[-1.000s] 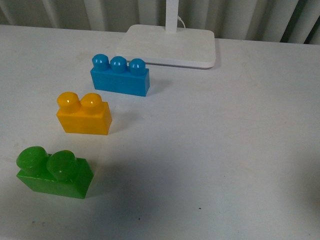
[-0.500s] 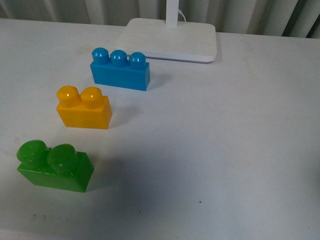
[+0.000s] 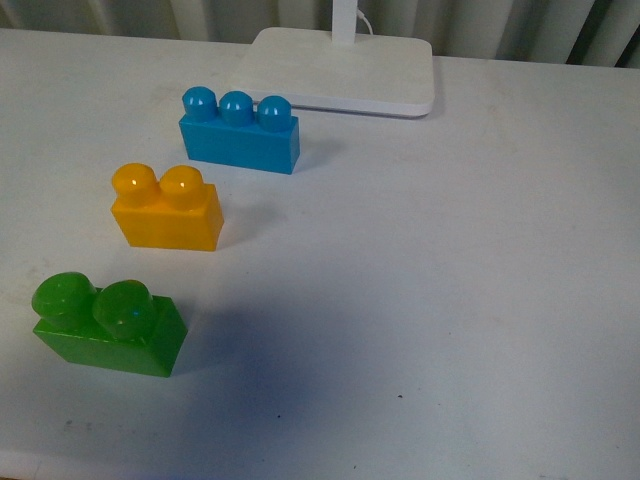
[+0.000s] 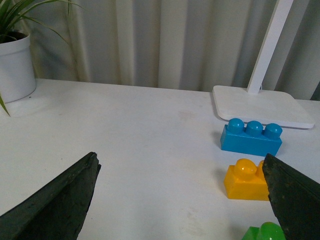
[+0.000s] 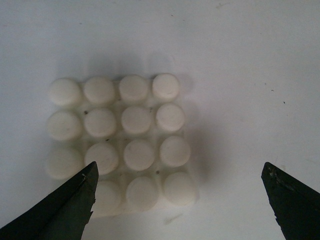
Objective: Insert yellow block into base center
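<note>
The yellow block (image 3: 167, 210) stands upright on the white table, between a blue brick and a green one; it also shows in the left wrist view as the yellow block (image 4: 245, 179), partly behind one finger. My left gripper (image 4: 180, 175) hovers open over bare table beside the block, holding nothing. The white studded base (image 5: 120, 140) appears only in the right wrist view, lying flat with nothing on it. My right gripper (image 5: 181, 186) is open above the base's edge, with one finger (image 5: 70, 205) over a corner stud. Neither arm shows in the front view.
A blue three-stud brick (image 3: 239, 130) sits behind the yellow block and a green two-stud brick (image 3: 108, 322) in front of it. The lamp's smooth white foot (image 3: 342, 68) lies at the table's back. A potted plant (image 4: 15, 60) stands far off in the left wrist view.
In the front view the whole scene has slid slightly up the picture, so the camera has shifted. The bricks keep their places relative to one another.
</note>
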{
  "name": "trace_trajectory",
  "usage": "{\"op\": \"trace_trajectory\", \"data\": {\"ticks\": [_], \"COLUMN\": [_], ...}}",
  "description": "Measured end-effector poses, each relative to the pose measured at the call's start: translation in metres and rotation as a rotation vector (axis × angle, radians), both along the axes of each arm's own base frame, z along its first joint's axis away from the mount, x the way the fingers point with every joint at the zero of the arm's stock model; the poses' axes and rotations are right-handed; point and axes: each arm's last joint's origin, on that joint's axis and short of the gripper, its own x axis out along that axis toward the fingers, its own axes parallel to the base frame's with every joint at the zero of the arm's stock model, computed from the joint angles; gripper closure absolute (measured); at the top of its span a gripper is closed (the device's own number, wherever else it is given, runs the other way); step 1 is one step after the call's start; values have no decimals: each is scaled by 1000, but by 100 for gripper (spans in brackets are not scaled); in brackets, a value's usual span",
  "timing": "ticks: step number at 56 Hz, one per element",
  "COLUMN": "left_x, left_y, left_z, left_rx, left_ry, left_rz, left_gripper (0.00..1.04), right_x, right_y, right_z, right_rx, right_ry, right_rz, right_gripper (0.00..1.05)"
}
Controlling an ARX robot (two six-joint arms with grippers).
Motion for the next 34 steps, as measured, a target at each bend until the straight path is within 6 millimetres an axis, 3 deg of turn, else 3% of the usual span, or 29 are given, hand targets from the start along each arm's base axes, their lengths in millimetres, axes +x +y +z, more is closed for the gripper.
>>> {"op": "trace_trajectory", "data": {"ticks": [10,34], "left_x": [0,0], "left_y": [0,0], "left_z": [0,0], "left_rx": [0,0], "left_ry": [0,0], "left_rz": [0,0], "left_gripper": [6,6], "right_x": [24,46], "right_y": [-21,-35], "right_z": [-7,-35], "right_rx": [6,5], "right_ry": [54,159], "right_rz": [-10,22], "right_gripper": [9,9]}}
